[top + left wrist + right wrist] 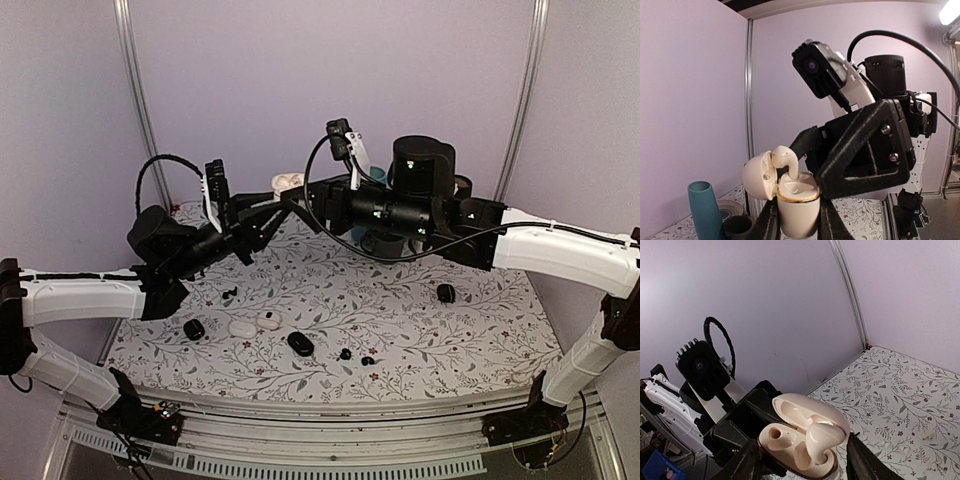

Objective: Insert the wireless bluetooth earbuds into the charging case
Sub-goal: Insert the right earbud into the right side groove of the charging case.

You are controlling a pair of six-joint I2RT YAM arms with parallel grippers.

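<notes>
My left gripper (797,222) is shut on an open cream charging case (797,207) with a gold rim, held upright high above the table. A cream earbud (785,157) stands in one slot, stem down and only part way in. In the right wrist view the earbud (822,437) sits in the case (785,442) and the other slot is empty. My right gripper (802,462) is open, its jaws on either side of the case and clear of the earbud. Four tiny black earbuds (345,354) (368,360) lie on the table.
On the floral table (420,330) lie black oval cases (300,343) (194,328) (446,293) and two white cases (242,327) (268,319). A teal cup (702,210) and a dark cup (737,225) stand at the back. Both arms meet above the table's far middle.
</notes>
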